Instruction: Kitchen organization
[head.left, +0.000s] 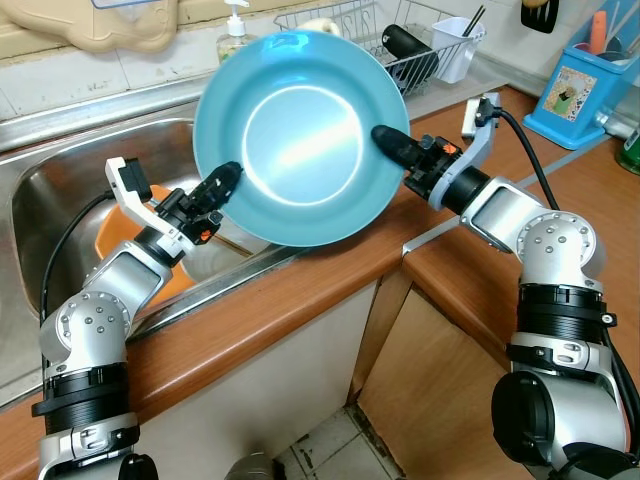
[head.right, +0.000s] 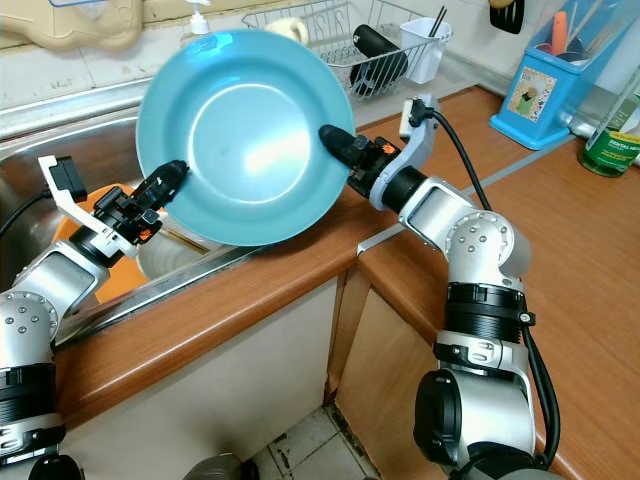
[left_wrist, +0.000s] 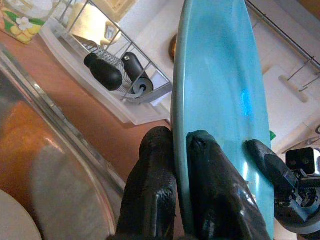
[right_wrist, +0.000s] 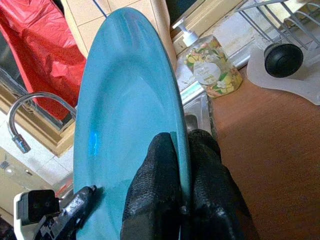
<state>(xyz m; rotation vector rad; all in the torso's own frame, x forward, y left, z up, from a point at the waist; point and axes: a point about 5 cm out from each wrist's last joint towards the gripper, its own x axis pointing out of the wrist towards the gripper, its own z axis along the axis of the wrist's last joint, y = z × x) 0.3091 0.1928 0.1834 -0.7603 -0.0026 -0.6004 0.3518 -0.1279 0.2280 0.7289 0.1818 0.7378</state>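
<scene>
wooden counter (head.left: 300, 300), brown and broad, running along the front and turning off to the right. set into it at the left, a steel sink (head.left: 60, 170), with something orange (head.left: 120, 240) and a pale round piece lying in the basin.

held up above the sink's front edge, tilted so its hollow faces the head camera: a large blue plate (head.left: 300, 135), gripped at two opposite points on the rim.

left gripper (head.left: 225, 185) clamped on the plate's lower left rim, one black finger (left_wrist: 155, 195) behind the plate and the other across its face, both pressing the edge. right gripper (head.left: 385, 140) likewise pinched shut on the plate's right rim, fingers (right_wrist: 155, 185) squeezed either side of the edge.

behind the plate, on the far counter, a wire dish rack (head.left: 420, 45) carrying a black bottle-like item (head.left: 410, 50) on its side and a white cutlery cup (head.left: 458, 45). just left of the rack, against the wall, a soap dispenser (right_wrist: 210, 67) with a flowered label. far right, a blue box-shaped holder (head.left: 580, 85) with utensils standing in it. near the sink's back, a curved steel tap (right_wrist: 25, 112).
</scene>
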